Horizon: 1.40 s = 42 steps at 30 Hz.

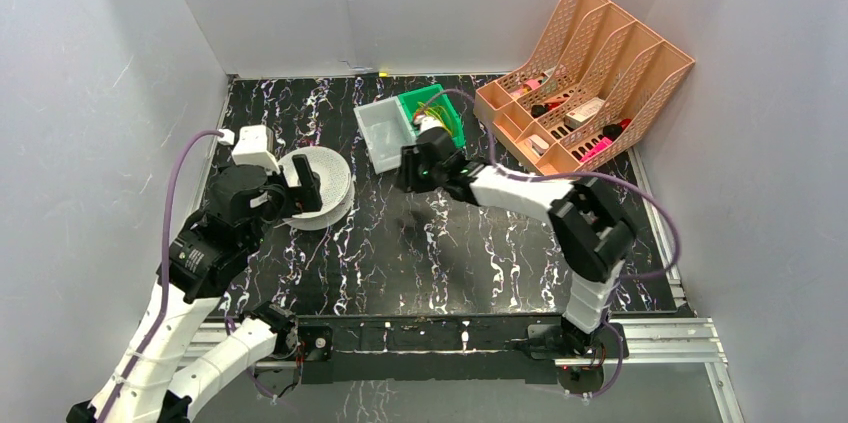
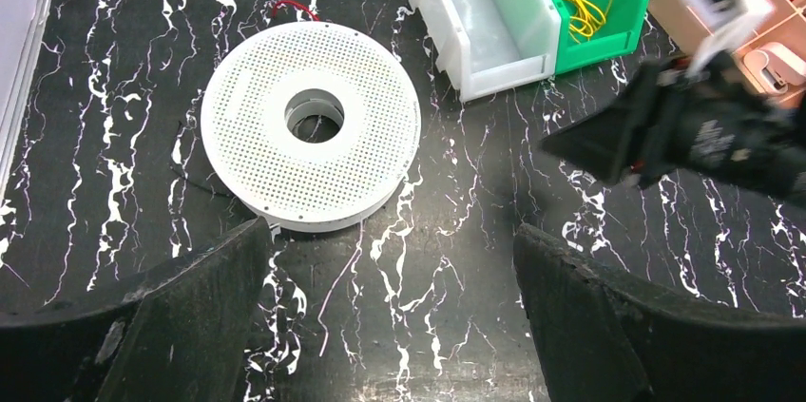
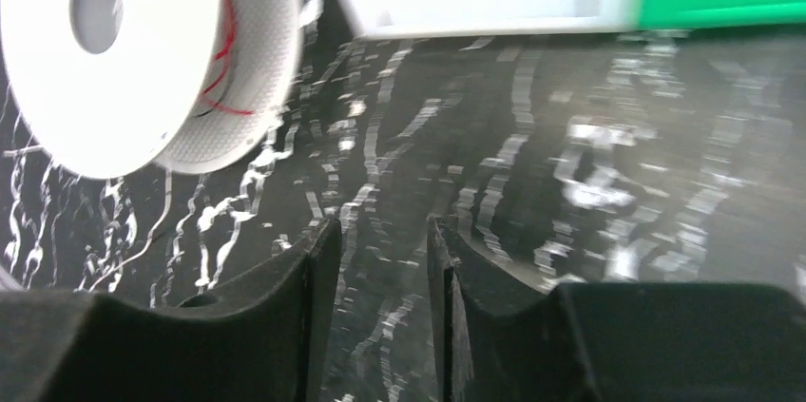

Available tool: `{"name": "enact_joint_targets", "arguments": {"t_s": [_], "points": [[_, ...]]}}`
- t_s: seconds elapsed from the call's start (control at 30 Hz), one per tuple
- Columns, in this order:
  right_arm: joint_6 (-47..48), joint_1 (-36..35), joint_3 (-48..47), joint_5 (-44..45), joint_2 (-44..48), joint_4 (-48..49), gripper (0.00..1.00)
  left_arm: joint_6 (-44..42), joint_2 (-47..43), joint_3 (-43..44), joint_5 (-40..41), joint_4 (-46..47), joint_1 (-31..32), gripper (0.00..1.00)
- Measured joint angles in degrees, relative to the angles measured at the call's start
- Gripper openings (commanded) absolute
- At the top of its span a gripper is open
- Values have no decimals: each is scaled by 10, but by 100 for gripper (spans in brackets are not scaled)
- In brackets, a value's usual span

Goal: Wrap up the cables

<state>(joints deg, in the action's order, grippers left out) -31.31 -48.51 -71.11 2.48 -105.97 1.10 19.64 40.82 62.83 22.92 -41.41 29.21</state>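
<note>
Here the red wire point(image 3: 226, 41) sits wound on the white spool point(image 2: 247, 126), which lies flat on the desk point(image 1: 450, 263). The left hand point(image 2: 390, 326) hovers beside it, spread wide and empty. The right hand point(image 3: 380, 297), its fingers narrowly apart, holds nothing.

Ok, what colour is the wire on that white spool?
Red. The wire shows best in the right wrist view, between the white spool flanges.
</note>
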Motion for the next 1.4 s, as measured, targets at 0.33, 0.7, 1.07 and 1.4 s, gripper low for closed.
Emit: {"name": "enact_joint_targets", "arguments": {"t_s": [0.33, 0.7, 1.07, 1.4], "points": [[26, 122, 103, 95, 183, -61, 98, 12, 58, 5, -29, 3, 0, 98], [46, 125, 113, 275, 352, -214, 98, 46, 134, 5, -59, 11, 0, 98], [41, 125, 158, 317, 617, -312, 99, 12, 68, -15, -131, 75, 0, 98], [50, 125, 157, 319, 704, -347, 98, -18, 69, 13, -169, 82, 0, 98]]}}
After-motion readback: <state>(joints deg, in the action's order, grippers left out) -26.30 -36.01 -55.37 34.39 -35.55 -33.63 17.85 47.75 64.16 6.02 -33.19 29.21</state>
